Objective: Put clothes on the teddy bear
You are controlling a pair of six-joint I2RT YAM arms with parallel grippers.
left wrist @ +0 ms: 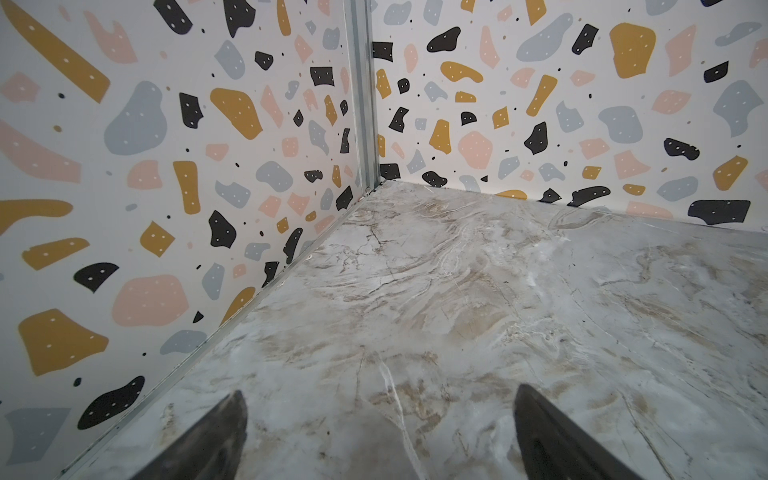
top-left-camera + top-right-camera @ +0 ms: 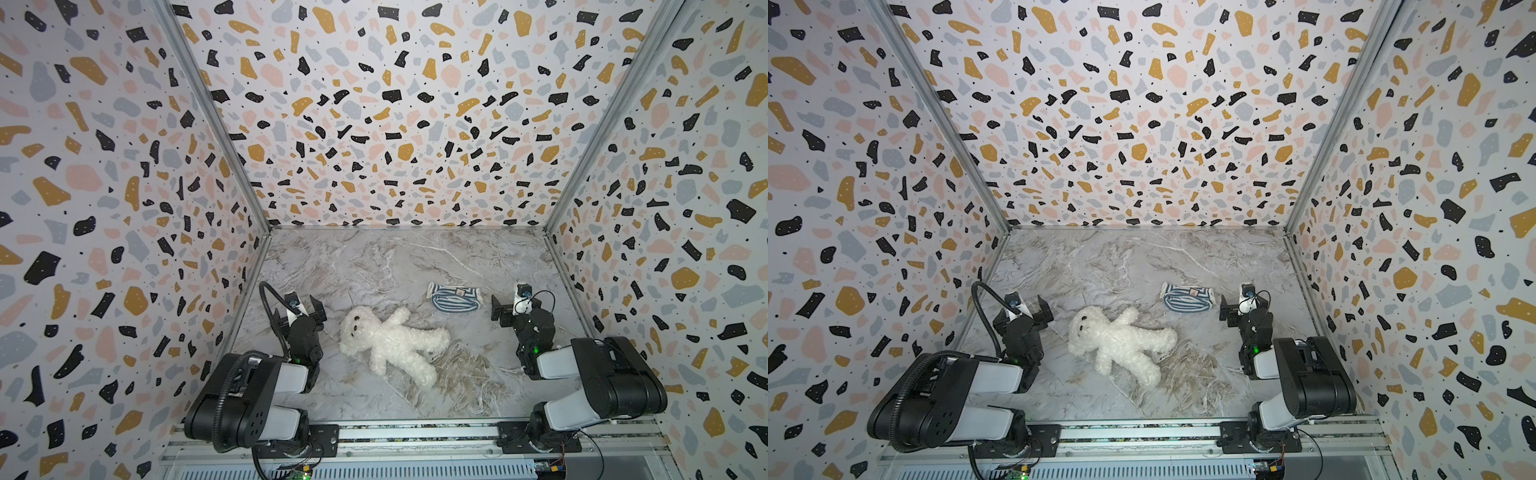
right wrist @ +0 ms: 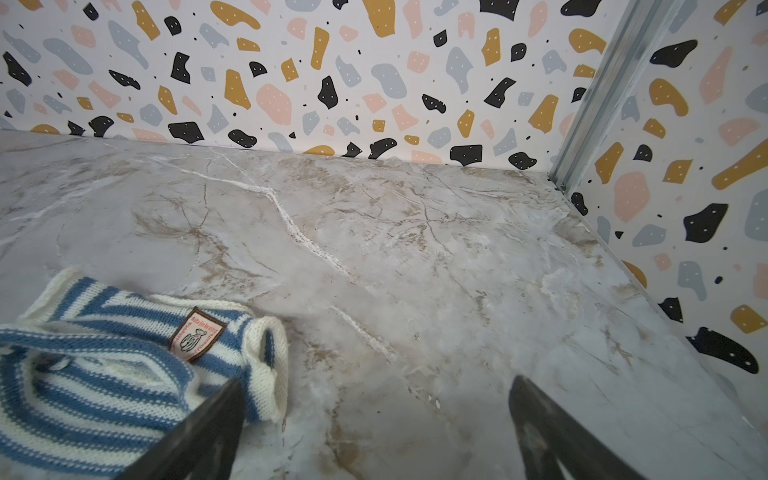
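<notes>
Between the two grippers, on the marble table (image 2: 374, 257), lies the bear (image 2: 390, 340). It is on its back, face up and limbs spread. Its head points toward the left gripper (image 2: 311, 309) and its legs trail away toward the right arm's side. It is near the left gripper but apart from it, and well apart from the right gripper (image 2: 498, 307). Neither tool touches it.

The left gripper is released, its jaws spread wide with nothing between them. Its wrist view shows only bare table and the patterned walls (image 1: 166, 166) meeting at a corner ahead of the two dark fingers (image 1: 208, 436). The bear does not appear in that view.

The right gripper is also released, jaws wide and empty. Just beside it, on the side facing the left gripper, lies the shirt (image 2: 455, 297), a crumpled blue-and-white striped knit with cream edging. In the right wrist view the shirt (image 3: 104, 365) shows a small badge (image 3: 197, 334) facing up, and one finger (image 3: 208, 432) overlaps the shirt's cream hem. Whether that finger touches the cloth or hangs above it I cannot tell. The gap between the right gripper's fingers holds only bare table.

The shirt is apart from the bear, off beyond the bear's raised arm. The bear wears nothing.
</notes>
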